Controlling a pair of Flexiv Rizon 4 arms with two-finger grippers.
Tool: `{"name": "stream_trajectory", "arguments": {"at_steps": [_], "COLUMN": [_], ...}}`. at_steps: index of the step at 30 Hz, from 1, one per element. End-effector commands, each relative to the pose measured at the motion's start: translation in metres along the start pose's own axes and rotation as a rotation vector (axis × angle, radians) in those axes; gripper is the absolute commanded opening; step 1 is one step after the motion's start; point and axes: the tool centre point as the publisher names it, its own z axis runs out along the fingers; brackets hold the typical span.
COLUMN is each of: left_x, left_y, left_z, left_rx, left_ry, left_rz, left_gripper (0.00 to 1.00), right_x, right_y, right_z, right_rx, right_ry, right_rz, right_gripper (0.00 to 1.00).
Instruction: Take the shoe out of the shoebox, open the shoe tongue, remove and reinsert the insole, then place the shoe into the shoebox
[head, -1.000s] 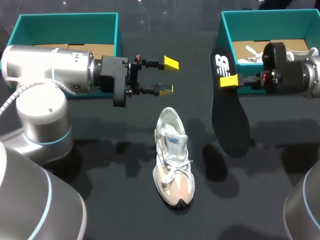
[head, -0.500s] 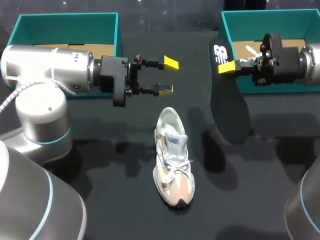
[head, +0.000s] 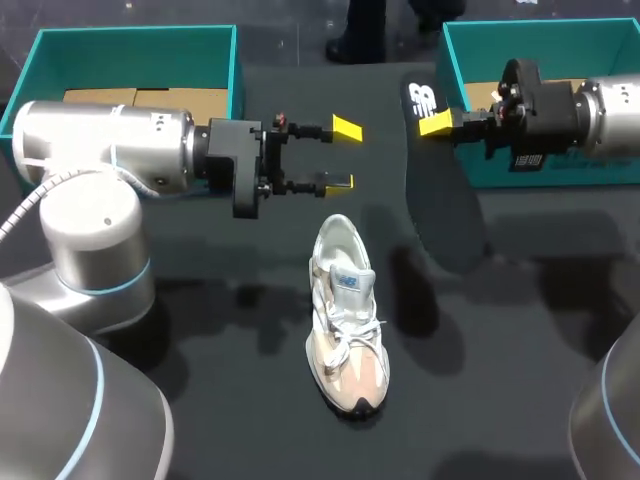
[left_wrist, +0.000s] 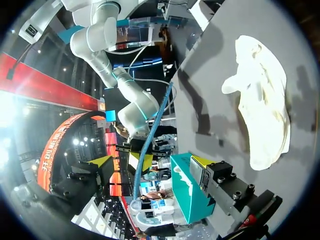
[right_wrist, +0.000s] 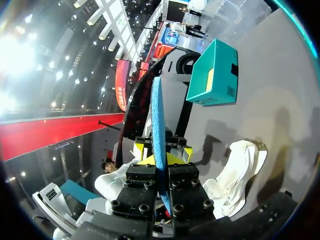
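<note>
Left gripper (head: 343, 155) hangs open and empty, its yellow tips spread one above the other just beyond the heel of the shoe (head: 345, 320). From where I stand that looks like a waiting post, close enough to come down and steady the collar or pull the tongue back when needed. Behind its arm sits the left shoebox (head: 233, 70), teal-walled, with brown card showing inside.

The shoe stands upright on its sole in the middle of the black table (head: 200, 400), toe towards the robot and heel towards the far side. Its mouth gapes wide and the laces lie loose over the tongue, so it seems ready to take something back in.

To its right the dark insole (head: 440, 200) hangs clear of the shoe, between it and the right shoebox (head: 452, 60). The right gripper (head: 440, 125) is clamped on its heel end, where the white logo shows, so the long toe end droops towards the table. I cannot tell whether the toe touches the surface. The right wrist view shows the insole edge-on, pinched between both fingers. A grip at the heel lets the toe lead, which I judge suits sliding it back into the open shoe. That is the step in hand; boxing the shoe comes afterwards.
</note>
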Motion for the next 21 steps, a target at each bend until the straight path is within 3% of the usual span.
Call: {"name": "stream_trajectory", "arguments": {"at_steps": [1, 4, 15, 17, 19, 21], "left_x": [0.007, 0.011, 0.012, 0.013, 0.014, 0.016], "left_y": [-0.001, -0.001, 0.000, -0.001, -0.001, 0.000], "left_z": [0.019, 0.025, 0.028, 0.032, 0.035, 0.038], "left_rx": [-0.010, -0.032, -0.041, -0.047, -0.053, -0.058], "left_ry": [-0.012, -0.014, -0.008, -0.011, -0.018, -0.019], "left_rz": [0.005, -0.002, 0.001, 0.006, 0.008, 0.012], "left_gripper": [1.00, 1.00, 1.00, 0.71, 0.71, 0.55], "right_x": [-0.016, -0.025, -0.025, -0.027, -0.029, -0.029], "right_y": [0.013, 0.012, 0.012, 0.013, 0.013, 0.012], "right_z": [0.019, 0.021, 0.024, 0.028, 0.030, 0.032], "right_rx": [0.018, 0.010, 0.020, 0.018, 0.016, 0.015], "right_ry": [0.014, 0.024, 0.029, 0.026, 0.023, 0.029], "right_rz": [0.035, 0.090, 0.103, 0.127, 0.153, 0.175], "right_gripper": [0.00, 0.00, 0.00, 0.00, 0.00, 0.00]}}
